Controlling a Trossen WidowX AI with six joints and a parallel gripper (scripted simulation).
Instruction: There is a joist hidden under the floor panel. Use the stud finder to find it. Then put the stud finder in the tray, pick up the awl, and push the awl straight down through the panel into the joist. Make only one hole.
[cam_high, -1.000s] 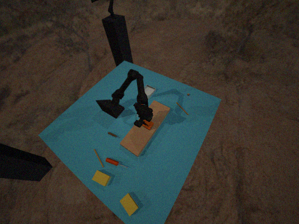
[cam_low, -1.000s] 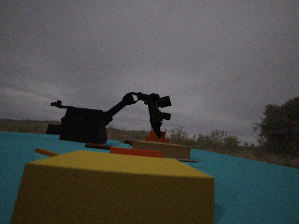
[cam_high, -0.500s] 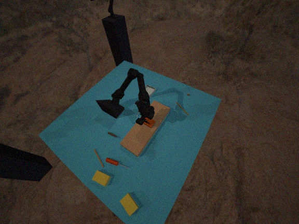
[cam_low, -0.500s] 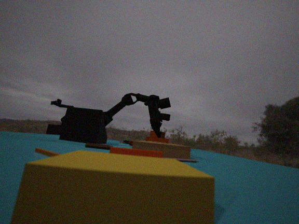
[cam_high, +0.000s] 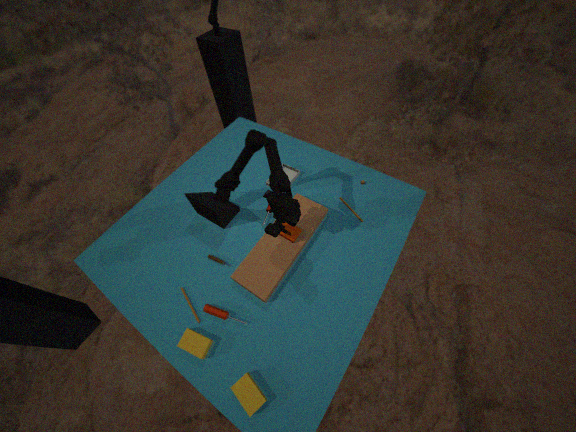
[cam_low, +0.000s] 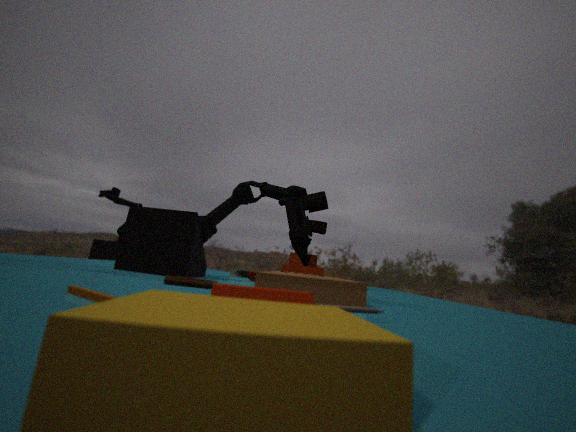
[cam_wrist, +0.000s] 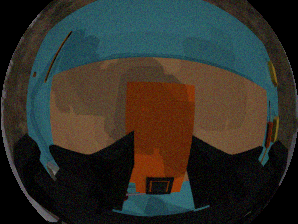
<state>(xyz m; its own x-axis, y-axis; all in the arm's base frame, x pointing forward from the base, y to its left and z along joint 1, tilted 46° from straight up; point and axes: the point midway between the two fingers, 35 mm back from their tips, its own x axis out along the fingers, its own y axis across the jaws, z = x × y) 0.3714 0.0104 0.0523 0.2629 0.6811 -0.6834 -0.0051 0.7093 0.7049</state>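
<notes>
My gripper (cam_high: 287, 230) (cam_low: 306, 263) (cam_wrist: 160, 135) is shut on the orange stud finder (cam_high: 296, 235) (cam_low: 312, 270) (cam_wrist: 160, 110), one finger on each side. The stud finder lies flat on, or just over, the light wooden floor panel (cam_high: 262, 277) (cam_low: 340, 290) (cam_wrist: 225, 100), towards its far half. Its small screen (cam_wrist: 159, 186) is dark. The pale tray (cam_high: 291, 174) is behind the panel, partly hidden by the arm. A red-handled tool (cam_high: 268, 208) with a thin shaft lies between tray and panel, partly hidden. I cannot tell for sure which tool is the awl.
Left of the panel lies a short brown-handled tool (cam_high: 216, 259) (cam_low: 189, 282). Nearer the front are a larger red-handled tool (cam_high: 216, 311) (cam_low: 262, 294), a thin stick (cam_high: 190, 305) and two yellow blocks (cam_high: 195, 343) (cam_high: 248, 395). Another stick (cam_high: 351, 209) lies right of the panel.
</notes>
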